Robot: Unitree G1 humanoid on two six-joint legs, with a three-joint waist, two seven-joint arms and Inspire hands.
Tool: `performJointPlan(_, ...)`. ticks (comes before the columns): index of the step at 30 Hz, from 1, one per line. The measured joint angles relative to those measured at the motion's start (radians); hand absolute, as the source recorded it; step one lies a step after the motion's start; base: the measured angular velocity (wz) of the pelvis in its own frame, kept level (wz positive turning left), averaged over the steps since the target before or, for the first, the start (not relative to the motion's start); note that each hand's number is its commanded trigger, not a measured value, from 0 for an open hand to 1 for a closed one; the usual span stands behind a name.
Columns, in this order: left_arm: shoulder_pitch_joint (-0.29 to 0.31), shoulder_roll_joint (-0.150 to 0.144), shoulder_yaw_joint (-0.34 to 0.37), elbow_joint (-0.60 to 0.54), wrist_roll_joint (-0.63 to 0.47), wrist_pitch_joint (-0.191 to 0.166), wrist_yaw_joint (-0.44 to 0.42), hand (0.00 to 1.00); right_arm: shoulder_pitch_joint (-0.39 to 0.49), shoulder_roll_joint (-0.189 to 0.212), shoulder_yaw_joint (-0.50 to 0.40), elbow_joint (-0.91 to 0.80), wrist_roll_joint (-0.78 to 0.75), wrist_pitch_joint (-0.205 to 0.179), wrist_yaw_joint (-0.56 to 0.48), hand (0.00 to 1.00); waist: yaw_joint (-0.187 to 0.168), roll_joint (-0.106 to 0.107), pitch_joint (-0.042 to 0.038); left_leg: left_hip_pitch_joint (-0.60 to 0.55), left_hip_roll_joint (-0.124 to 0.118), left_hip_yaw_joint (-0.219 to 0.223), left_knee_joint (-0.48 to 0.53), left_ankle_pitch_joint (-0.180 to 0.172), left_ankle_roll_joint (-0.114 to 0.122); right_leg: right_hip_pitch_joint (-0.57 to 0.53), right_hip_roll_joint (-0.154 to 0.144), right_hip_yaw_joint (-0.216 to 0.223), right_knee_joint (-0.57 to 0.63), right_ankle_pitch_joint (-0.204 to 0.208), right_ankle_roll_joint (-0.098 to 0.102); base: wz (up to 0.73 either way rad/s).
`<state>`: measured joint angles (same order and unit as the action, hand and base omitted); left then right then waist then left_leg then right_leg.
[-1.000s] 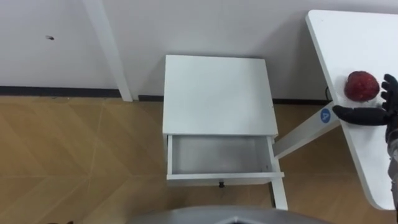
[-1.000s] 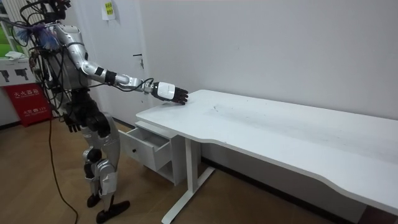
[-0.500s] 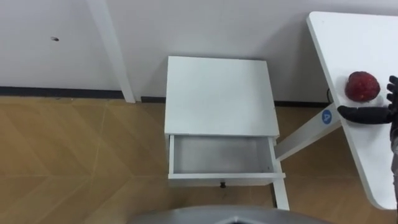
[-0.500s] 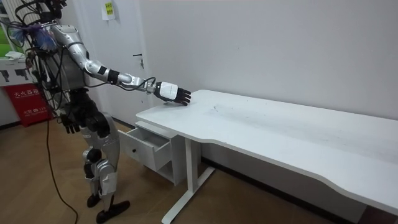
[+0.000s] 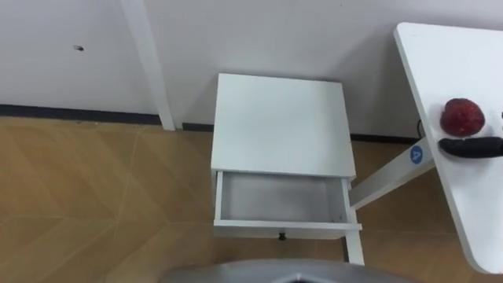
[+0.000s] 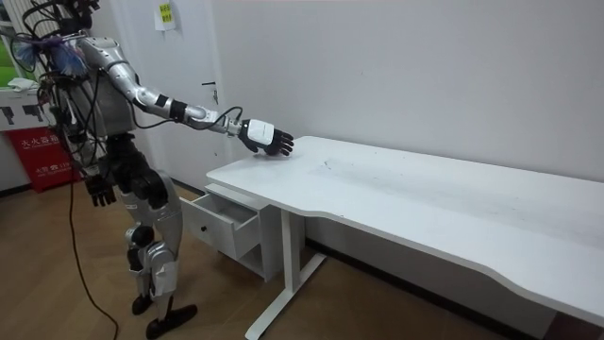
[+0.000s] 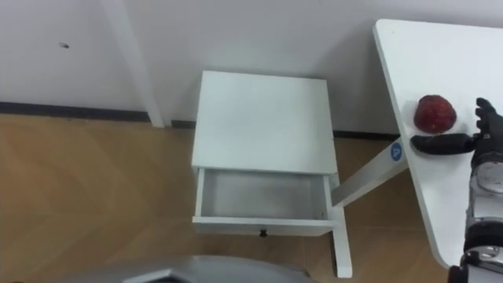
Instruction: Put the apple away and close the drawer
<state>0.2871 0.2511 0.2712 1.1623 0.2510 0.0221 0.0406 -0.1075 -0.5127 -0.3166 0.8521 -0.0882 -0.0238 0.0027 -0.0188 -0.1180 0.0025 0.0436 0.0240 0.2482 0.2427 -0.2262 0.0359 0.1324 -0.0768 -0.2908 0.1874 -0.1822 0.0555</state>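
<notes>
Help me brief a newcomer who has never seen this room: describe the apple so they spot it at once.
Find the long white desk on the robot's right, beside the small cabinet with the open drawer. On the desk's end nearest that cabinet, close by the robot's open right hand, lies the apple. It is the one dark red, round thing among white furniture.

Cabinet (image 5: pixel 283 126) and drawer (image 5: pixel 281 198): white painted board, smooth, matt. Table (image 5: pixel 448 63), right: white top, smooth, faint sheen. Floor (image 5: pixel 94 196): wood parquet, satin finish. Apple (image 5: pixel 462 117): dark red skin, dull. Right hand (image 7: pixel 479 141): black matt plastic-looking fingers, silvery wrist shell.
</notes>
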Motion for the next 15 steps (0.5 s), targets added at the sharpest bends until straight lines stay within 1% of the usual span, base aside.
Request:
performJointPlan(3, 0.000, 0.003, 0.000, 0.006, -0.001, 0.000, 0.000, 0.00, -0.001, -0.002, 0.022, 0.000, -0.003, 0.000, 0.001, 0.00, 0.005, -0.007, 0.0001, -0.008, -0.001, -0.008, 0.001, 0.000, 0.000, -0.001, -0.001, -0.011, 0.000, 0.000, 0.000, 0.08)
performJointPlan(5, 0.000, 0.003, -0.002, 0.006, -0.002, -0.001, 0.000, 0.00, -0.005, -0.002, 0.022, 0.000, -0.001, 0.000, 0.000, 0.00, 0.016, -0.007, 0.0001, -0.015, 0.000, -0.009, 0.010, -0.001, 0.001, -0.005, -0.001, -0.014, -0.001, 0.000, 0.000, 0.03)
performJointPlan(8, -0.001, 0.005, -0.013, 0.005, -0.003, -0.001, -0.001, 0.00, -0.016, -0.002, 0.022, 0.000, -0.001, 0.001, -0.001, 0.00, 0.024, 0.001, 0.0018, -0.018, 0.000, -0.011, 0.013, -0.001, 0.002, -0.007, -0.002, -0.016, -0.001, 0.000, 0.000, 0.01)
performJointPlan(10, -0.001, 0.005, -0.019, 0.005, -0.003, -0.001, -0.003, 0.00, -0.020, -0.002, 0.024, 0.000, -0.003, 0.001, -0.002, 0.00, 0.025, 0.009, -0.0005, -0.022, -0.001, -0.014, 0.012, -0.001, 0.002, -0.009, -0.002, -0.021, -0.001, 0.000, 0.000, 0.05)
performJointPlan(14, 0.001, 0.007, -0.019, 0.005, -0.002, -0.001, -0.009, 0.00, -0.023, -0.003, 0.052, 0.017, -0.005, 0.001, -0.008, 0.00, 0.029, 0.012, -0.0018, -0.023, 0.000, -0.017, 0.009, -0.001, 0.002, -0.010, -0.002, -0.031, 0.000, 0.000, 0.000, 0.02)
performJointPlan(15, 0.001, 0.007, -0.019, 0.005, -0.002, -0.001, -0.014, 0.00, -0.024, -0.002, 0.061, 0.030, -0.007, 0.002, -0.009, 0.58, 0.030, 0.011, -0.0015, -0.025, -0.001, -0.019, 0.010, -0.001, 0.002, -0.010, -0.003, -0.037, 0.001, 0.000, 0.000, 0.05)
